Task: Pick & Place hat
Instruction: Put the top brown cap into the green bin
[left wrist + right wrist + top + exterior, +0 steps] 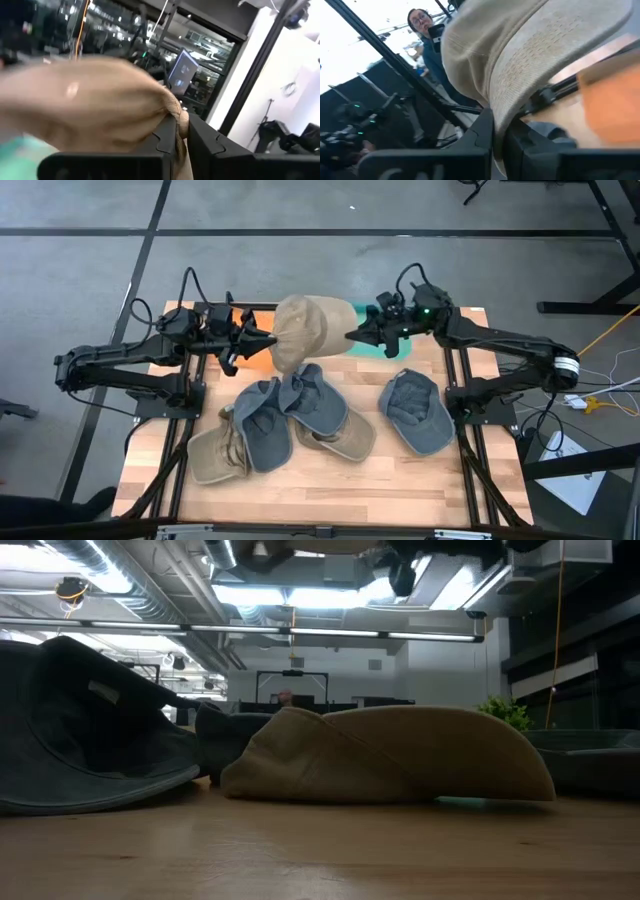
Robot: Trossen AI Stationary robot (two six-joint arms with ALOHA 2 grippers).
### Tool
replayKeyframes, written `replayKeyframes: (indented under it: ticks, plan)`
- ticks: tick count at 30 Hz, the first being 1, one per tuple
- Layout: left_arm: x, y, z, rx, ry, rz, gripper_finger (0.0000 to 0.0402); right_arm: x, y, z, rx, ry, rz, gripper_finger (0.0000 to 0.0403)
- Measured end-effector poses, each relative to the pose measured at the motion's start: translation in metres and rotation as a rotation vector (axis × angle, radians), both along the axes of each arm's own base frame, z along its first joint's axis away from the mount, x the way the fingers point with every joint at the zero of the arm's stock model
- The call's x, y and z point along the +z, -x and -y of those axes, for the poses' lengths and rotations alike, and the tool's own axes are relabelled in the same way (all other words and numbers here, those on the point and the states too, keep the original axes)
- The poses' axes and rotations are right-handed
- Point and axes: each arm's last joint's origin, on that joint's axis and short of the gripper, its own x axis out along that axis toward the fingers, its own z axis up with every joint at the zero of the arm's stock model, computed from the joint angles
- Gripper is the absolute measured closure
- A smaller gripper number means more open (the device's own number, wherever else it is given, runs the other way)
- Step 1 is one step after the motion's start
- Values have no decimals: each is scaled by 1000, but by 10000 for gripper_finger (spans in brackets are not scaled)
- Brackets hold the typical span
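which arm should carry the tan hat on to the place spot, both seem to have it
Neither clearly: the left gripper and right gripper both pinch opposite edges of the tan hat, held above the table's far edge. The teal patch lies under the right gripper, so right seems slightly better placed if that is the spot.

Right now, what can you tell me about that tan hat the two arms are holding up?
The tan hat is a soft cloth cap with a woven texture and a stitched edge. It hangs above the table's far end, over the heap of grey and tan hats. The left gripper and the right gripper each pinch an opposite edge, stretching it between them.
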Motion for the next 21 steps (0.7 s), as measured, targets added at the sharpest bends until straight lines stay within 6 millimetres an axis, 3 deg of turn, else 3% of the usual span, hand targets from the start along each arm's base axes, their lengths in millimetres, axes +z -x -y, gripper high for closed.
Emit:
replayKeyframes:
  ticks: [8,21]
  plan:
    - [-4,-3,-1,-40,175,-33,377,1,5,-5,-5,126,-1,379]
    - [-7,-6,-2,-48,293,-58,377,-24,8,-4,-68,137,-251,348]
